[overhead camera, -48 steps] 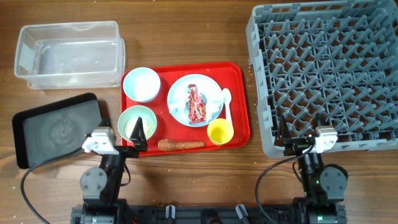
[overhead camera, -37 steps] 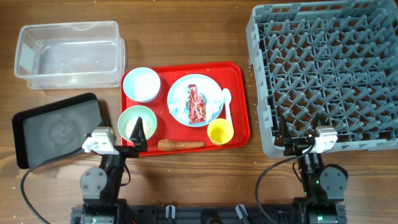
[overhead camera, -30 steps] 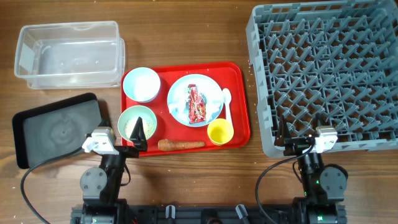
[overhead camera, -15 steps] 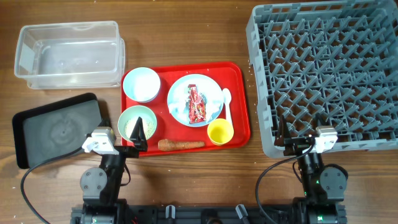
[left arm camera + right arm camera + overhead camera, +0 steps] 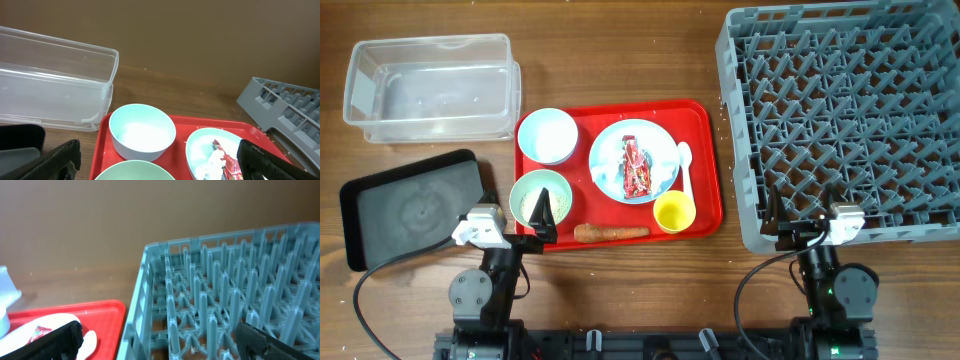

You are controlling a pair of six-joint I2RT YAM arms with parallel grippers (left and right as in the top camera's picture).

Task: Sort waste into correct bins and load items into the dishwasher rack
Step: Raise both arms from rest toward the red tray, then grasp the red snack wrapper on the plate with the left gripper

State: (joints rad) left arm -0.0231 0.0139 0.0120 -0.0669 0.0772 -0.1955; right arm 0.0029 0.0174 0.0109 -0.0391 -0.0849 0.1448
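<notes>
Tabletop (image 5: 640,60) — left gripper (image 5: 157,150), right gripper (image 5: 157,330) splayed

Two robot arms sat folded low at the near side, one left and one right, well apart. The left gripper (image 5: 542,212) pointed forward, its two black fingers (image 5: 60,159) spread wide and holding nothing. The right gripper (image 5: 804,212) pointed forward likewise, its fingers (image 5: 52,339) also spread wide and empty.
</notes>
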